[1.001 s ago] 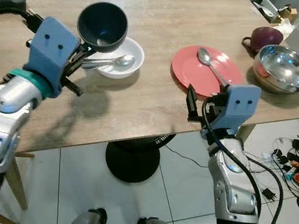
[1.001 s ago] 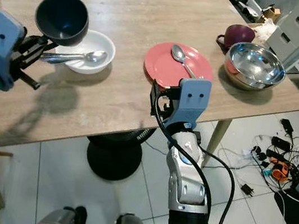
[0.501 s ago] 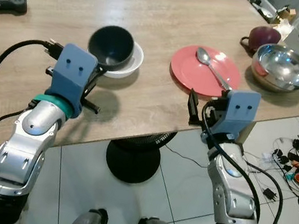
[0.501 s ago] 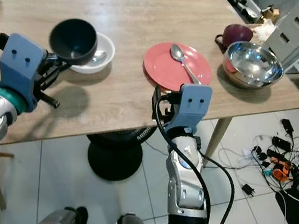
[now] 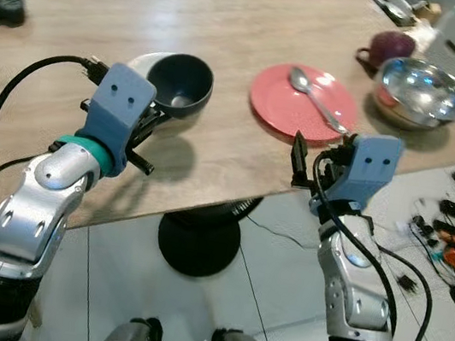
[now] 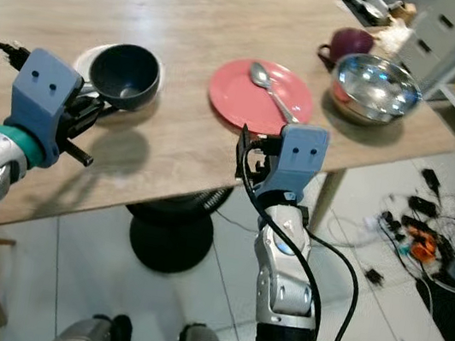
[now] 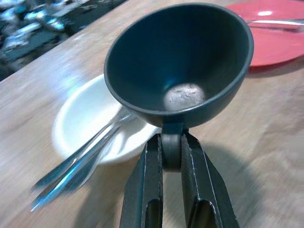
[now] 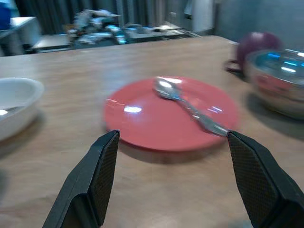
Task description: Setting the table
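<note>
Lowered since a second ago, dark mug (image 7: 180, 66) pinched at its handle by left tool (image 7: 172, 156), over white bowl (image 7: 90, 123) near bench (image 5: 233, 24) front edge, right tool (image 8: 173, 180) spread before red plate (image 8: 171, 114), no writing legible.
</note>
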Controlling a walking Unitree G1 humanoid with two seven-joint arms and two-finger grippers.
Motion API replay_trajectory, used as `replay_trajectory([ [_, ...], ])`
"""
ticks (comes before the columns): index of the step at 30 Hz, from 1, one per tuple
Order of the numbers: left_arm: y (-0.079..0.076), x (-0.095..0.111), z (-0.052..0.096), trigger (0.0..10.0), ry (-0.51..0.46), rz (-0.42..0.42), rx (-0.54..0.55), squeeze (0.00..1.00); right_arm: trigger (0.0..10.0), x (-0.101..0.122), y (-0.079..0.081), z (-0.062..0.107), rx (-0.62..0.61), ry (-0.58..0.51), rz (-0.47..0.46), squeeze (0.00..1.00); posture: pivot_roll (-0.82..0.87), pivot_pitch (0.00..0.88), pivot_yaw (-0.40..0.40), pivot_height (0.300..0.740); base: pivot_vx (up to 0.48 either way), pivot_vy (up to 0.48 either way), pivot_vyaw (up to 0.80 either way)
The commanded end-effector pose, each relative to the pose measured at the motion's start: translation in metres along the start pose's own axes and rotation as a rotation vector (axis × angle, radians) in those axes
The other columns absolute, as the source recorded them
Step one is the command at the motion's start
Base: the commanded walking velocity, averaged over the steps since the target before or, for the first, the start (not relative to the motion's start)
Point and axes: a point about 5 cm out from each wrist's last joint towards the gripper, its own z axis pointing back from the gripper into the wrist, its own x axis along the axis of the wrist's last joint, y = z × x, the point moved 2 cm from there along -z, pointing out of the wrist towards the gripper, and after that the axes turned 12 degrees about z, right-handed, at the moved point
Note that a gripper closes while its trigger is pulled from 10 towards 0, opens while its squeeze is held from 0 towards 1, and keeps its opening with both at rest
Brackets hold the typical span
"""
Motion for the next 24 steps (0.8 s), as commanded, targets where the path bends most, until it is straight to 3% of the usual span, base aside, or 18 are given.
replay_trajectory([
  [1, 0.001, 0.005, -0.002, 10.0, -0.023, -0.022, 0.0, 0.0, 10.0, -0.008, -0.003, 0.002, -0.015, 0.036, -0.02, 0.0, -0.11, 0.028, 0.051, 0.74, 0.0, 0.0, -0.8],
  [10, 0.001, 0.016, -0.006, 10.0, -0.072, -0.035, 0.009, 0.0, 10.0, -0.007, -0.003, 0.001, -0.017, 0.036, -0.024, 0.0, -0.12, 0.026, 0.05, 0.74, 0.0, 0.0, -0.8],
  [24, 0.003, 0.015, -0.01, 10.0, -0.079, -0.03, 0.02, 0.0, 10.0, -0.006, -0.002, 0.0, -0.012, 0.035, -0.022, 0.0, -0.12, 0.027, 0.047, 0.74, 0.0, 0.0, -0.8],
])
